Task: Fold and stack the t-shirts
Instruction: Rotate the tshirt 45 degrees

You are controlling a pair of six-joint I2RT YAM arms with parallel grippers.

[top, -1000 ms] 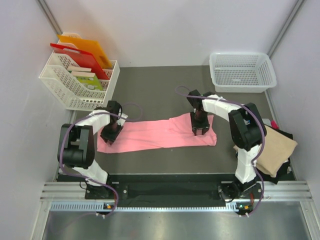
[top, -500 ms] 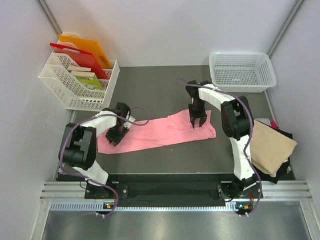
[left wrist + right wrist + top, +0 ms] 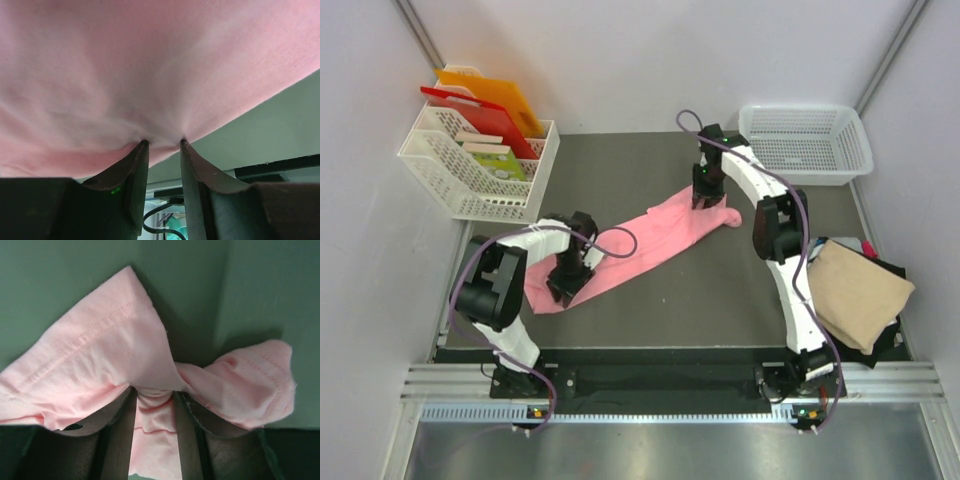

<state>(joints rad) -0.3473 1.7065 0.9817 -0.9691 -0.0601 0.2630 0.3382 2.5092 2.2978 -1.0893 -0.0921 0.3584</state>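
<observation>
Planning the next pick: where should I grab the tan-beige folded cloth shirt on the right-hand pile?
Probably its right-hand corner, coming down from above. The tan-beige folded shirt lies flat on top of dark clothes, and its left side sits behind the right arm's white link.
</observation>
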